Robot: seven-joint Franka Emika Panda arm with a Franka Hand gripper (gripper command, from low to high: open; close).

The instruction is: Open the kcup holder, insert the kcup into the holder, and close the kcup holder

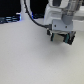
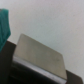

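In the exterior view my gripper (image 1: 60, 35) hangs low over the table at the exterior view's right, with no kcup holder in view. Green pads show on the fingers. Blur keeps me from telling whether a kcup is held. The wrist view shows my gripper's flat, shiny plate (image 2: 41, 54) close below, its black parts beneath, and a blurred green finger pad at the frame edge. No pull-out tray shows.
The white table (image 1: 25, 60) spreads across the exterior view. Dark equipment and blue items (image 1: 10, 20) sit at the back on the exterior view's left. A black cable (image 1: 31, 15) loops down from the arm.
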